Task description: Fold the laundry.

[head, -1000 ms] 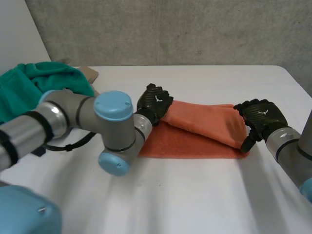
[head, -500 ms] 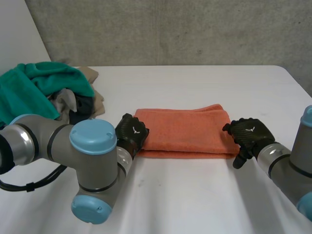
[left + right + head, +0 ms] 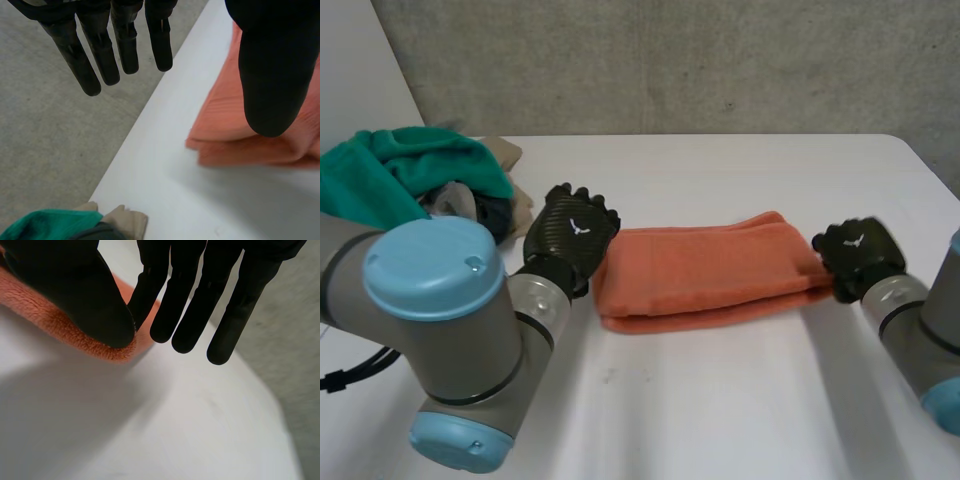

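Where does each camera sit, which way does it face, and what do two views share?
Head view: between and behind the arms, looking down at the table; both arms show, left hand and right hand by the orange towel's ends.
Left wrist view: on the left wrist, looking along the open left hand toward the table edge and floor.
Right wrist view: on the right wrist, looking along the right hand, which pinches the orange towel.
Shared: all three show the orange towel.

So the folded orange towel (image 3: 705, 272) lies mid-way across the white table (image 3: 720, 400), left hand (image 3: 570, 235) just beside its left end, right hand (image 3: 860, 257) against its right end, green-topped laundry heap (image 3: 405, 180) far left.
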`<control>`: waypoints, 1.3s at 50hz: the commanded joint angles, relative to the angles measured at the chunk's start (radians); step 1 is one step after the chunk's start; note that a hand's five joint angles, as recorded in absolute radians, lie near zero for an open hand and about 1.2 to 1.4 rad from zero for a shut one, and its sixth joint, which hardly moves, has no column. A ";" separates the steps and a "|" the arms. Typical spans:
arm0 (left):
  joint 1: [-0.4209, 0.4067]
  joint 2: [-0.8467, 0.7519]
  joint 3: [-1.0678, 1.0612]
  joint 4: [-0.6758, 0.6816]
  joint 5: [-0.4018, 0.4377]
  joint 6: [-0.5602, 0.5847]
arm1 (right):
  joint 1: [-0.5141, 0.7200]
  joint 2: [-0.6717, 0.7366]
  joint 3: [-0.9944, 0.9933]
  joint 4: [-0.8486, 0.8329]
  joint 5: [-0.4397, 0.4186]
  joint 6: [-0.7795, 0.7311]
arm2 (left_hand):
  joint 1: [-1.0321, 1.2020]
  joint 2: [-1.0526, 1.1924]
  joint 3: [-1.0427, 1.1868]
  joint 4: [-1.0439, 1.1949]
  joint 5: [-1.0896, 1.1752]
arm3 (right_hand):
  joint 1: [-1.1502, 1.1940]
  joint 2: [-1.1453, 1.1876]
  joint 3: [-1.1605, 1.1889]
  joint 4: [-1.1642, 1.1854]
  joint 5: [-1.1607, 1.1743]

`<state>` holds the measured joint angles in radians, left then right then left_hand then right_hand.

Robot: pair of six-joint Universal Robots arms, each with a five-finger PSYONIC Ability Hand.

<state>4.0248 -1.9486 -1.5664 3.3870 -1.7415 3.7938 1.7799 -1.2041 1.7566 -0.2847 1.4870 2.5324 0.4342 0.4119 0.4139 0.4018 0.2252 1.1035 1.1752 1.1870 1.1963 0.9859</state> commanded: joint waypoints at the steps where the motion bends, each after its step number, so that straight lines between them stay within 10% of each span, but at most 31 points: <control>1: 0.043 0.051 -0.034 0.003 0.002 -0.002 | 0.013 -0.037 -0.060 -0.001 0.006 -0.248 | -0.027 -0.005 -0.007 0.005 0.008 | 0.293 0.221 0.209 0.200 0.236; 15: 0.083 0.066 -0.058 -0.003 0.002 -0.135 | 0.472 0.190 -0.173 -0.070 -0.370 -0.149 | -0.030 -0.008 -0.010 0.003 0.005 | 0.293 0.221 0.209 0.200 0.236; 18: 0.094 0.068 -0.067 -0.003 0.008 -0.143 | 0.495 0.253 -0.228 -0.062 -0.334 -0.144 | -0.033 -0.010 -0.013 0.000 0.002 | 0.293 0.221 0.209 0.200 0.236; 22: 0.102 0.068 -0.067 0.008 0.013 -0.145 | 0.493 0.235 -0.272 -0.066 -0.205 -0.074 | -0.042 -0.019 -0.021 -0.009 -0.007 | -0.629 -0.701 -0.713 -0.722 -0.686; 26: 0.103 0.068 -0.043 0.026 0.013 -0.151 | 0.464 0.163 -0.273 -0.070 -0.128 0.110 | -0.082 -0.060 -0.062 -0.050 -0.048 | -0.897 -0.969 -0.981 -0.990 -0.954; 36: 0.025 -0.051 0.190 0.063 0.058 -0.342 | 0.239 0.003 -0.270 0.126 -0.114 0.586 | -0.089 -0.066 -0.068 -0.056 -0.054 | -0.919 -0.990 -1.002 -1.012 -0.976; 48: -0.067 -0.403 0.512 -0.230 0.103 -0.542 | 0.202 0.316 -0.558 0.435 -0.181 0.572 | -0.086 -0.063 -0.065 -0.053 -0.051 | -0.904 -0.976 -0.988 -0.997 -0.961; 54: -0.055 -0.443 0.502 -0.308 0.011 -0.533 | 0.202 0.402 -0.608 0.452 -0.254 0.516 | -0.086 -0.063 -0.065 -0.053 -0.051 | -0.904 -0.976 -0.988 -0.997 -0.961; 65: -0.030 -0.420 0.417 -0.327 -0.041 -0.396 | 0.211 0.402 -0.626 0.458 -0.136 0.316 | -0.106 -0.084 -0.086 -0.074 -0.072 | -0.875 -0.946 -0.958 -0.967 -0.932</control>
<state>4.0006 -2.3885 -1.1159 3.0541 -1.7807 3.3057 1.9859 -0.7604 1.1244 0.1747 1.2785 2.9333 0.3400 0.3400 0.3491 0.3396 0.1489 0.2402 0.2197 0.2197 0.2196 0.0469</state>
